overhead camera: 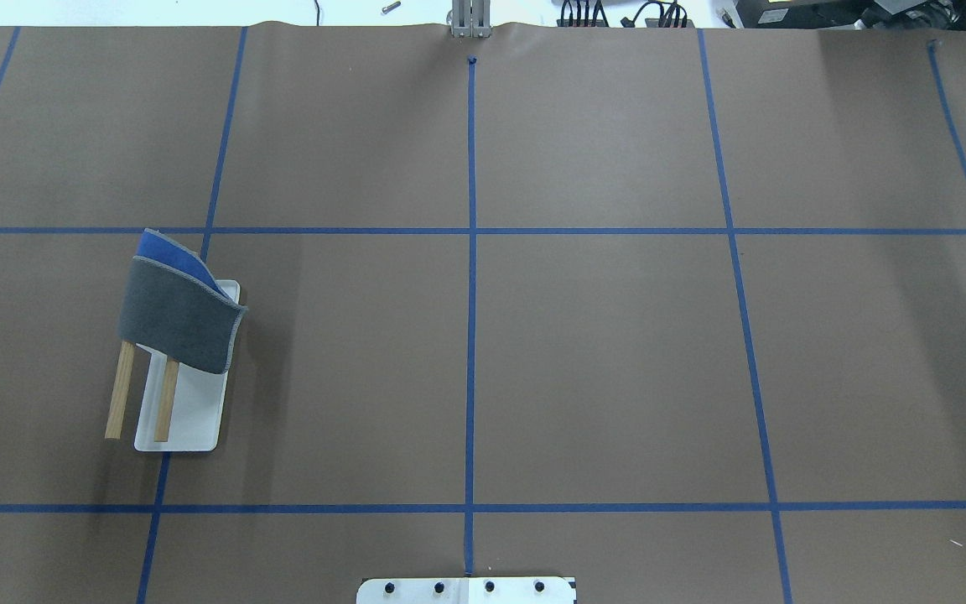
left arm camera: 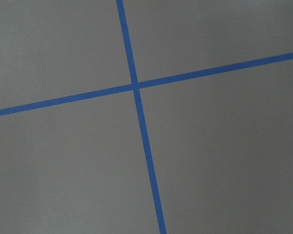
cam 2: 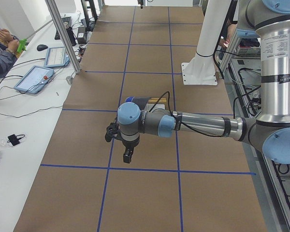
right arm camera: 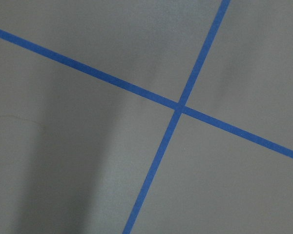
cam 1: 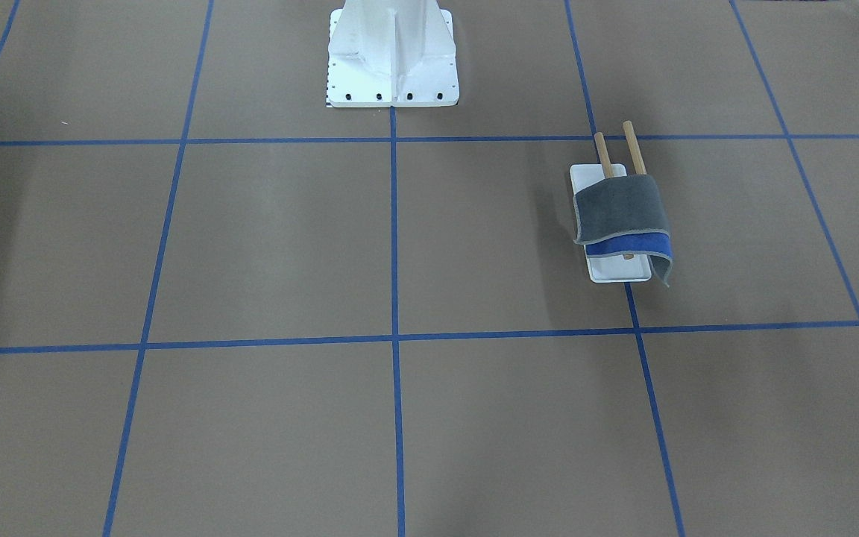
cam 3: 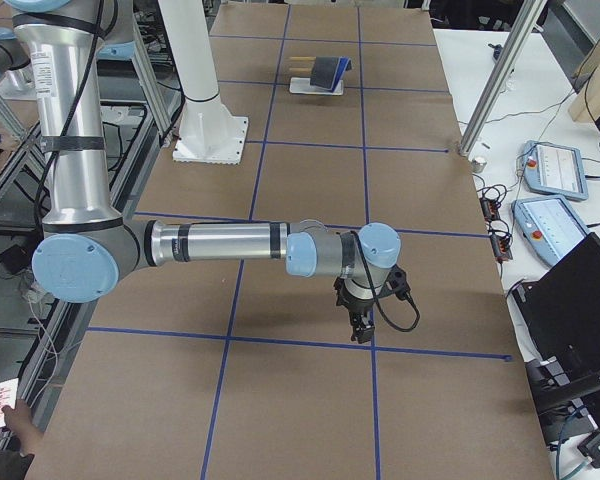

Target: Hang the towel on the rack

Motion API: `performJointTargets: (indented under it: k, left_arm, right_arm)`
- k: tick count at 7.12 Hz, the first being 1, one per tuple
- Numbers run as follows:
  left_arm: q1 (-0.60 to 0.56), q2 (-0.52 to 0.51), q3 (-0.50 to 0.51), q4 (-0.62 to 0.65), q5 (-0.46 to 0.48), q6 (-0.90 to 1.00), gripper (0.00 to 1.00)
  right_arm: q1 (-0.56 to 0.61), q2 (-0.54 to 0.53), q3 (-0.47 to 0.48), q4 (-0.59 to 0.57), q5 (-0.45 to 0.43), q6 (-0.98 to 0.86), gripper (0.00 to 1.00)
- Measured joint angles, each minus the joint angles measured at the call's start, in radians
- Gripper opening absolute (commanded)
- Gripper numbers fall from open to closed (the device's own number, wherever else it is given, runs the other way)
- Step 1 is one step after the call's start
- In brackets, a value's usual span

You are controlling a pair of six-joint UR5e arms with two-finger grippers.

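Towel (cam 1: 621, 205) is draped over both rods of the rack (cam 1: 616, 270), grey face up, blue edge showing, on the table (cam 1: 288, 246). Left arm (cam 2: 203, 124) and right arm (cam 3: 220, 242) hang above the table, well apart from the rack. Jaws width: cannot tell for either.

A small rectangular cloth towel (cam 1: 621, 205) is shown dark grey on its outer face. Royal blue is seen on its inner face, and a pale stitched line runs along the edge. The small rack (cam 1: 616, 270) beneath it is coloured white at its flat base, and its two wooden rods are light brown. The brown paper-covered table (cam 1: 280, 239) around the rack is marked with a grid of blue tape lines (cam 1: 394, 239). A large bolted pedestal (cam 1: 392, 52), well apart from the rack, is painted white and dotted with black bolt heads. The left arm (cam 2: 203, 124) and right arm (cam 3: 220, 242) are finished in silver with pale blue joint caps.
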Motion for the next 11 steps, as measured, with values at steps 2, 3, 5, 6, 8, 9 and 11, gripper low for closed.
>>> performJointTargets:
  k: [2,3,5,6,8,9,11]
  left_arm:
    - [0.0,0.007,-0.001,-0.004,-0.002,-0.006,0.98]
    - [0.0,0.004,-0.003,-0.005,-0.002,-0.006,0.98]
    - [0.0,-0.002,-0.004,-0.005,-0.001,-0.006,0.98]
    - [0.001,-0.004,-0.005,-0.005,-0.001,-0.006,0.98]
    - [0.001,-0.004,-0.005,-0.005,-0.001,-0.005,0.98]
    - [0.001,-0.004,-0.005,-0.005,-0.001,-0.005,0.98]
    - [0.001,-0.003,-0.008,-0.005,-0.001,-0.005,0.98]
  right_arm:
    - [0.0,-0.005,0.011,0.0,0.006,0.006,1.0]
    - [0.0,-0.005,0.012,0.001,0.013,0.011,1.0]
    - [0.0,-0.005,0.016,0.002,0.021,0.013,1.0]
    - [0.0,-0.006,0.018,0.002,0.023,0.015,1.0]
    - [0.0,-0.005,0.02,0.002,0.029,0.016,1.0]
    - [0.0,-0.005,0.02,0.002,0.031,0.016,1.0]
    - [0.0,-0.008,0.025,0.001,0.034,0.016,1.0]
